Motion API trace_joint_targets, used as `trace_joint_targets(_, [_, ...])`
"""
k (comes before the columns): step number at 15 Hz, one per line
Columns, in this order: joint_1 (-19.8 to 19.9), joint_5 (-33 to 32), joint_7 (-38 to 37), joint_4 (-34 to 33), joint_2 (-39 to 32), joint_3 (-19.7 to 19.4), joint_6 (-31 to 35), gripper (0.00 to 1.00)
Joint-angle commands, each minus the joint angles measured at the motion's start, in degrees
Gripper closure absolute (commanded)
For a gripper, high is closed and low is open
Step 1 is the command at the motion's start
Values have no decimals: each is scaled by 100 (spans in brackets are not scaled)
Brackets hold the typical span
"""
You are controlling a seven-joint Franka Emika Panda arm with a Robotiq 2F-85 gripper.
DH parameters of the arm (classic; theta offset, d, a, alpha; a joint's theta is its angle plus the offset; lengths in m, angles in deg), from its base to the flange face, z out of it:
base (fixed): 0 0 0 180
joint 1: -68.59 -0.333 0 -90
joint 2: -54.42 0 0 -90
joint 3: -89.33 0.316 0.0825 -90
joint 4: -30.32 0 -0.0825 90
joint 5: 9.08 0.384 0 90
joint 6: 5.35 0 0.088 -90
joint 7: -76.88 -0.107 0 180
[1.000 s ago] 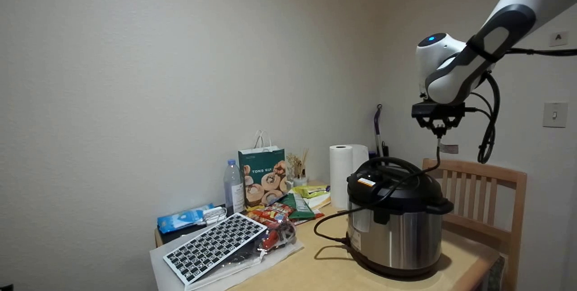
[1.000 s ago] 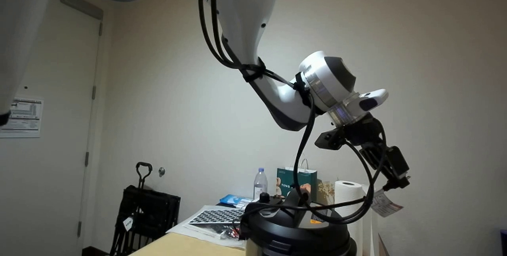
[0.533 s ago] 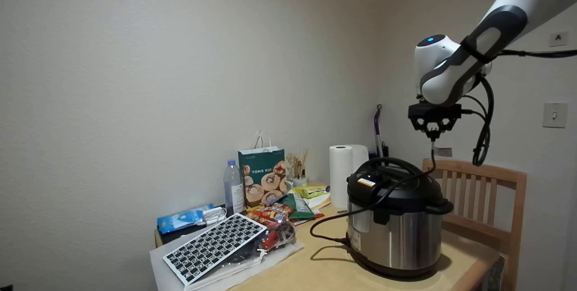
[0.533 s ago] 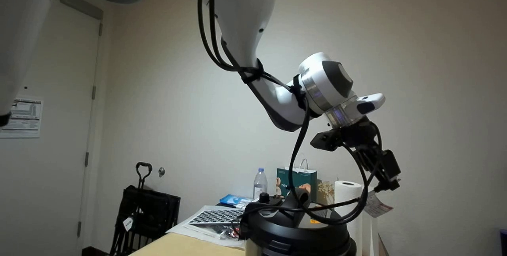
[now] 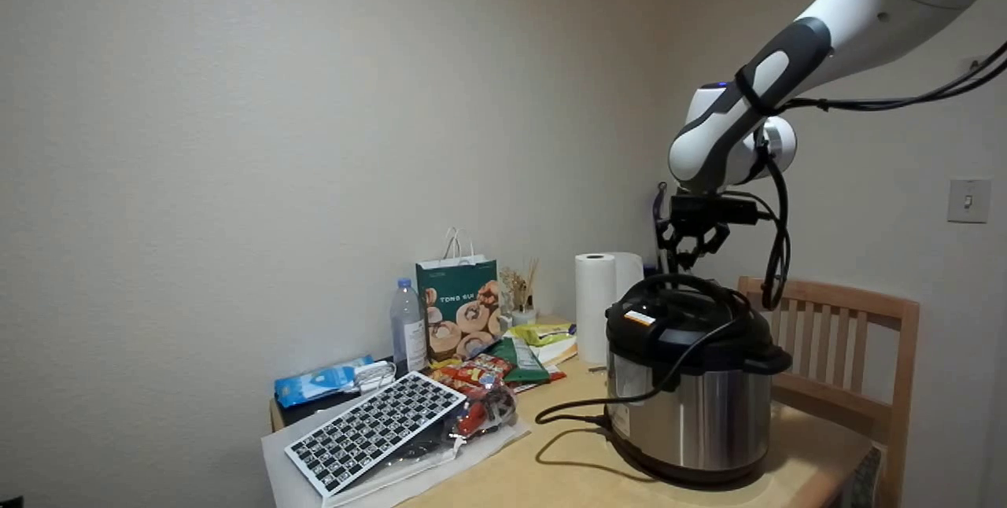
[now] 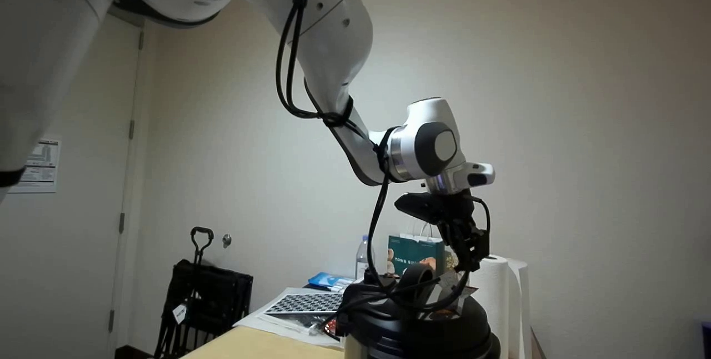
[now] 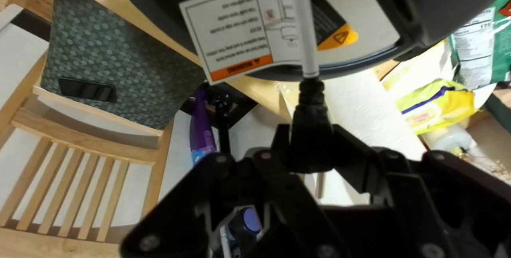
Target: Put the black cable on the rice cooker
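Just above the rice cooker point(image 5: 696, 410), the claw point(image 7: 312, 146) is pinching the black cable point(image 7: 312, 100) by one end, slack drooping beneath

Trained on the cooker point(image 5: 692, 421) three ways: twice from outside, once from close above.
In an exterior view, set back from the cooker and slightly above it, facing wall point(image 5: 315, 138) and chair point(image 5: 865, 305) behind. In an exterior view, close to cooker and arm point(image 6: 339, 42), facing past both, with the door point(image 6: 91, 248) well left of the cooker. In the wrist view, very near, looking steeply down past the cooker's edge. Shared by both exterior views: cooker, bag point(image 5: 456, 323), bottle point(image 5: 409, 339), board point(image 5: 378, 433), rolls point(image 5: 595, 311).
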Motion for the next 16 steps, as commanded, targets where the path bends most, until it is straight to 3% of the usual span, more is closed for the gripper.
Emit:
trace_joint_targets(1, [-182,125,175,-48,-51,-180,-39,90])
trace_joint_targets(3, [-233,-189,-519,36,123,-595,416,90])
trace_joint_targets(9, [139,-200,-1123,-479,369,-1485,386,90])
trace_joint_targets(16, [143,-1013,-2899,-659,192,-2467,522,90])
